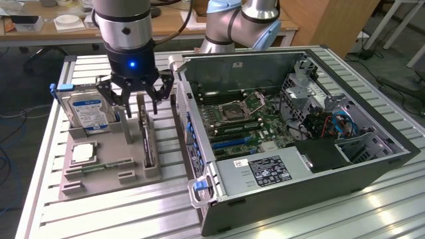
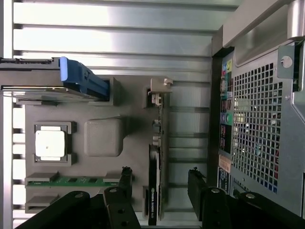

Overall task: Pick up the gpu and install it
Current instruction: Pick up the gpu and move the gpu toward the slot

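The gpu (image 1: 147, 139) stands on edge in a slot of the grey holder tray (image 1: 113, 142), looking dark and thin, with its silver bracket (image 2: 160, 88) at one end. My gripper (image 1: 139, 107) hangs just above the card's far end, open. One of its fingers (image 2: 125, 180) is on each side of the gpu (image 2: 154, 171), neither touching it. The open computer case (image 1: 279, 124) lies at the exterior view's right of the tray, its motherboard (image 1: 242, 117) exposed.
On the tray, a silver hard drive (image 1: 89, 112) with a blue-white label stands upright beside the card. A square processor chip (image 1: 84, 153) and a narrow green memory stick (image 1: 99, 168) lie nearer the front. A second arm (image 1: 239, 22) stands behind the case.
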### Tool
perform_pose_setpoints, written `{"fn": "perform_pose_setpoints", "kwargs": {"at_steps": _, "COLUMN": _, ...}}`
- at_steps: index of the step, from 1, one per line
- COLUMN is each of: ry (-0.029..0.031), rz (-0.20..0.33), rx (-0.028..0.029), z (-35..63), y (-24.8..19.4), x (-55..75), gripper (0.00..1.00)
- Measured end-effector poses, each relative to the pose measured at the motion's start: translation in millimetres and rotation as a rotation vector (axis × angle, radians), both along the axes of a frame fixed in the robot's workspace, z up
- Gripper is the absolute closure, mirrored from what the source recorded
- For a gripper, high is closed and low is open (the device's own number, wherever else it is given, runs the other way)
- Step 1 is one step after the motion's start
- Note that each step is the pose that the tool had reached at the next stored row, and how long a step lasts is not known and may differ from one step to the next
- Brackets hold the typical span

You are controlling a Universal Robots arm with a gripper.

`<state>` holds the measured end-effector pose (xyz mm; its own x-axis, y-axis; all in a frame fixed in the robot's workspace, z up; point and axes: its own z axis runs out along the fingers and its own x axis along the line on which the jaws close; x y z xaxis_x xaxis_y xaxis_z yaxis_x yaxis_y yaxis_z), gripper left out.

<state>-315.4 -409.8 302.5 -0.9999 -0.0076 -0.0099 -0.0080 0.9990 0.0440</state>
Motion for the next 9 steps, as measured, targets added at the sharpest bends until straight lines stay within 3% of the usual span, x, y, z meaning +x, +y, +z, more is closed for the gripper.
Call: {"fn": "perform_pose_setpoints", "kwargs": {"at_steps": 9, "ry": 0.0, "rz": 0.032, "rx": 0.0, "z": -6.7, "y": -3.4, "x": 0.0, "gripper": 0.41}}
